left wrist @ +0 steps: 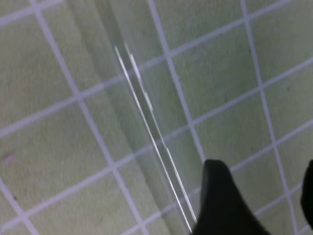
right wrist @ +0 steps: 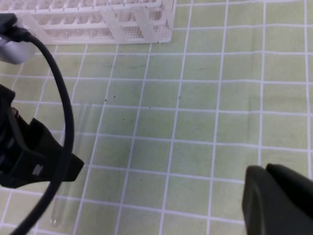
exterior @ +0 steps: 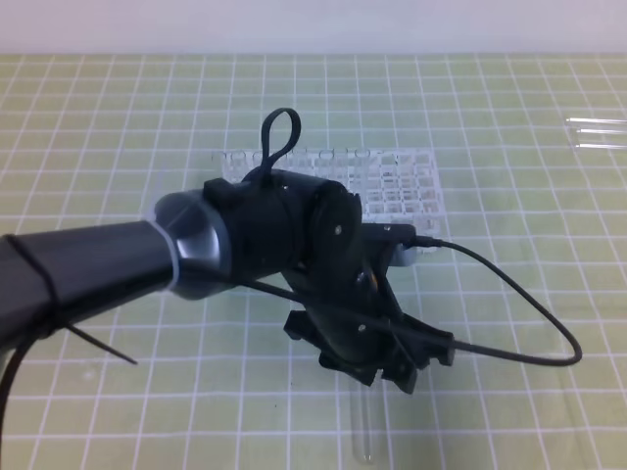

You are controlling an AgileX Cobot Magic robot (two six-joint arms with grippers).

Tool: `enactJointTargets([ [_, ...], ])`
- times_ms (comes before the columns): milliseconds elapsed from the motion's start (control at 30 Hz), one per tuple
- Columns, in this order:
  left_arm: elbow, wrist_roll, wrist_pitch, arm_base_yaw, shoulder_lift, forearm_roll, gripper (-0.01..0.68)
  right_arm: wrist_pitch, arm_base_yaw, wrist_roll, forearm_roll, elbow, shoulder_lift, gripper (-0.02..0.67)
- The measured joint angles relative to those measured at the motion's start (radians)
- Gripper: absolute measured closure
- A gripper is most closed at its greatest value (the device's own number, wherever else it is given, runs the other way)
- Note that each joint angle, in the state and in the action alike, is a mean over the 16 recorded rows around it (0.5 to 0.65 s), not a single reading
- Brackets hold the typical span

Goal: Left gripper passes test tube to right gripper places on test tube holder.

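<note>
Left gripper (exterior: 377, 367) low over the worktop (exterior: 118, 137), jaws parted beside the test tube (exterior: 363, 431), which lies flat; upper tube hidden beneath it, contact unclear. Right gripper (right wrist: 276, 200) closed, empty, cut off at frame edge. Test tube holder (exterior: 402, 181) behind, partly blocked.

The left arm (exterior: 118, 264) and its cable (exterior: 519, 313) block the mat's (exterior: 98, 117) middle, the rack (exterior: 402, 186) behind.

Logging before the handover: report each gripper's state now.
Black two-fingered left gripper: open; long clear glass test tube lies beside it, unheld.
Black right gripper: shut, holding nothing.
</note>
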Motion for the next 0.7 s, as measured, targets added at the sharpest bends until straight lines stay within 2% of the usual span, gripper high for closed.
enactJointTargets([
  [100, -0.016, -0.008, 0.005, 0.0, 0.014, 0.003, 0.32, 0.0, 0.001, 0.0, -0.003, 0.0, 0.0, 0.665],
  [200, -0.022, -0.037, 0.005, 0.0, 0.021, 0.013, 0.284, 0.0, 0.001, 0.0, -0.006, 0.0, 0.0, 0.665],
  [700, -0.038, -0.228, 0.066, -0.015, 0.054, 0.127, 0.269, -0.012, 0.001, 0.0, -0.015, 0.0, 0.0, 0.665],
])
